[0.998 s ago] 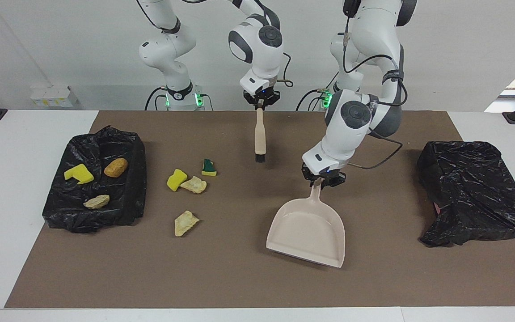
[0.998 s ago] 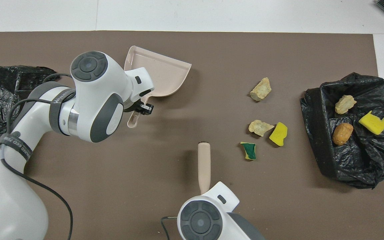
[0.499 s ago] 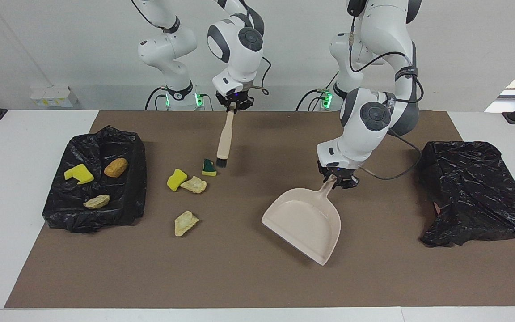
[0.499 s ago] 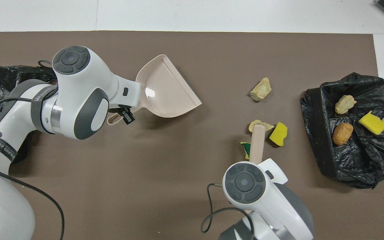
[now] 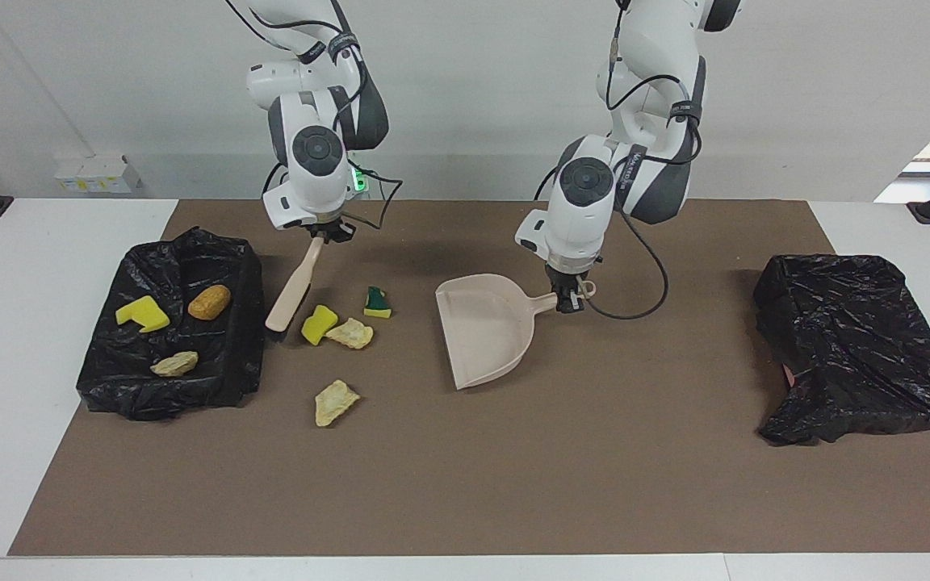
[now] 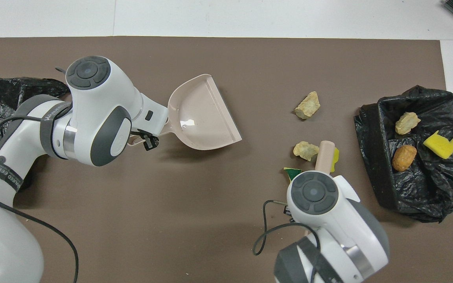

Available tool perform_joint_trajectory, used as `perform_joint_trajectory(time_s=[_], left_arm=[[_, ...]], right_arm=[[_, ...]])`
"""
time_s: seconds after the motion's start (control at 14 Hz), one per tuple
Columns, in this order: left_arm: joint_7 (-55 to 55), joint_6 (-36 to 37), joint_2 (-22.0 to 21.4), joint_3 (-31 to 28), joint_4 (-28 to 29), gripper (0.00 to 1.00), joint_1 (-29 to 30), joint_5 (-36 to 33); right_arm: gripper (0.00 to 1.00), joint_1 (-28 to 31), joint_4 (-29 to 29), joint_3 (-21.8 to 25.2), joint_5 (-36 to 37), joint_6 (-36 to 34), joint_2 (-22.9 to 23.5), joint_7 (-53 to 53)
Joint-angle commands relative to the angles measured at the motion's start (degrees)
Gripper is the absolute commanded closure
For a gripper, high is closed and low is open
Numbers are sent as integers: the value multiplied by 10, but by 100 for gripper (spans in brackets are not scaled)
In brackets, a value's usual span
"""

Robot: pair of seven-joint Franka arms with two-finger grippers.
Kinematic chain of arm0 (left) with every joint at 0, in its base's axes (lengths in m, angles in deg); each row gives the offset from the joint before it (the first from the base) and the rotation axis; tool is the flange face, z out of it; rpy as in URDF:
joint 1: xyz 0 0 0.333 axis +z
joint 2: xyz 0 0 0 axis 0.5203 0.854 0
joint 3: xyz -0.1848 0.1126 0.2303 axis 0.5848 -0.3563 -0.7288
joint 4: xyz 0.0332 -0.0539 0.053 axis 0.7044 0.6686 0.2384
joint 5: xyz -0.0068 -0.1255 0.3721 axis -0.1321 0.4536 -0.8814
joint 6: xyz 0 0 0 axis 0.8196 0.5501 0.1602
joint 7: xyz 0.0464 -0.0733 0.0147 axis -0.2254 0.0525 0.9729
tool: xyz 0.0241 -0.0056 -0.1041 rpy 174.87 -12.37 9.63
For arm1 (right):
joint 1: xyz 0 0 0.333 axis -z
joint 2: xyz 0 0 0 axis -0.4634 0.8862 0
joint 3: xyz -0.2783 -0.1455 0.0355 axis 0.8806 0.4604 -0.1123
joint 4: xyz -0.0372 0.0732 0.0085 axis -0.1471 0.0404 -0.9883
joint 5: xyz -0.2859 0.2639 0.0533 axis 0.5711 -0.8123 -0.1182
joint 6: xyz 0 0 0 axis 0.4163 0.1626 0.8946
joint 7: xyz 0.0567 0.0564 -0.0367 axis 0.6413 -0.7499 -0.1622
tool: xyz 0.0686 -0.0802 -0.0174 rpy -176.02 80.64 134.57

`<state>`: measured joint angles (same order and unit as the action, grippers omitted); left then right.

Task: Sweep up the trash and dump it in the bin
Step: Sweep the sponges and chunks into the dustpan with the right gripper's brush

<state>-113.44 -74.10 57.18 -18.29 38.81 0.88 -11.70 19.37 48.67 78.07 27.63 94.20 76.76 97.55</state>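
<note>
Sweeping is the step in hand, judged from how the tools are set on either side of the loose trash. The right gripper (image 5: 321,234) is pinched tight on the handle of the brush (image 5: 291,289), which slants down so that its bristle end sits between the black-lined tray (image 5: 235,379) and the yellow sponge bit (image 5: 319,323). The left gripper (image 5: 567,300) is clamped on the handle of the dustpan (image 5: 481,327), held low over the brown mat (image 5: 465,500) with its open mouth turned toward the scraps.

Four pieces lie on the mat between brush and dustpan: the yellow sponge bit, a beige rocky lump (image 5: 350,332) touching it, the green-topped sponge (image 5: 377,303) a little nearer the robots, and a second beige lump (image 5: 334,401) farther from them. Three more rest in the black-lined tray: a yellow sponge piece (image 5: 141,313), a bread-like piece (image 5: 209,301) and a beige lump (image 5: 174,364). The black-bagged bin (image 5: 852,347) stands at the left arm's end of the table, well apart.

The next move likely calls for the dustpan's lip to press flat on the mat close to the cluster, then a brush stroke toward it. The farther lump sits off that line and may need its own pass.
</note>
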Motion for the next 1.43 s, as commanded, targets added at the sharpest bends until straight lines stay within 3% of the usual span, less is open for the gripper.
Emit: perform_joint_trajectory(time_s=[0.0, 0.29, 0.5, 0.86, 0.93, 1.14, 1.35], left_arm=[[54, 10, -23, -8, 25, 100, -15, -17], [149, 30, -21, -5, 28, 100, -47, -17], [153, 17, -22, -4, 41, 100, -51, -17], [158, -19, -22, -4, 74, 100, -63, -17], [158, -30, -22, -4, 80, 100, -63, -17], [156, -47, -22, -4, 86, 100, -60, -17], [155, -53, -23, -4, 93, 100, -55, -17]], right_arm=[[100, 4, 5, -11, -4, 5, 12, -64], [100, -11, -13, -12, -66, 10, 41, -130], [100, -66, -50, -12, -106, 13, 82, -132], [100, -135, -81, -13, -205, 20, 90, -129], [100, -162, -99, -12, -211, 17, 92, -124], [100, -168, -161, -12, -212, 8, 120, -103], [100, -159, -164, -10, -200, 8, 113, -109]])
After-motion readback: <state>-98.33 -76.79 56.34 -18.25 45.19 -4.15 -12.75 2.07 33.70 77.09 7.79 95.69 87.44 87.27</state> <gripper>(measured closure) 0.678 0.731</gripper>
